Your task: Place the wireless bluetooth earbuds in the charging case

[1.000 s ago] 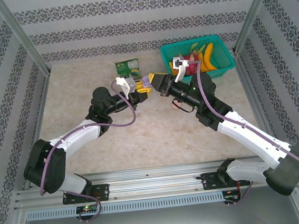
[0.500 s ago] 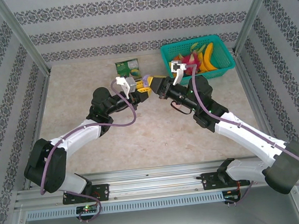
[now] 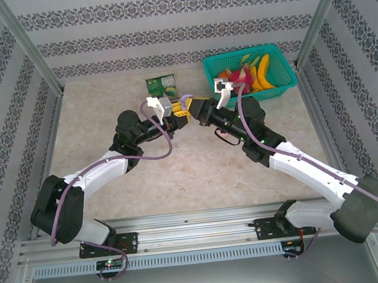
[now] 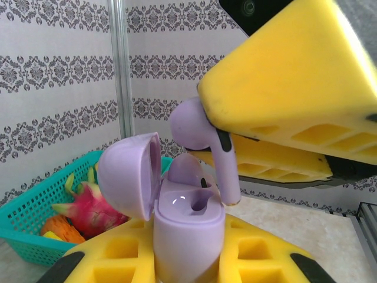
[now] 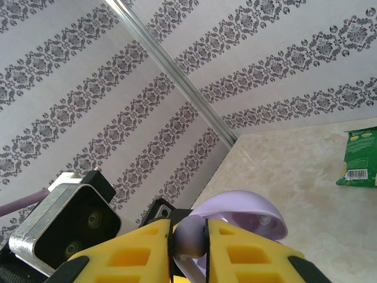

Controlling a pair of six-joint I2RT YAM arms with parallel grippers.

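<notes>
Movement comes from the right arm: compared with 1 second ago, the right pincer [image 3: 195, 105] is nearer to the left pincer [image 3: 178, 114], and the 2 now almost meet above the counter [image 3: 199, 174]. The left pincer is closed on the lavender charging case [image 4: 188, 230], which stands upright between its yellow fingers with the lid [image 4: 129, 174] swung open. The right pincer grips 1 lavender earbud [image 4: 203, 138] by its head, with the stem pointing down. The stem tip is just above the right rim of the case, close to the empty socket. I judge that the insertion is in its last approach; a small lowering and a small shift toward the socket seem needed.

The bottom of the socket is not visible. A rounded lavender shape [image 4: 185, 168] behind it may be another earbud already seated, but I cannot tell. Farther away, the teal basket [image 4: 35, 230] with fruit is cut off by the frame edge.
</notes>
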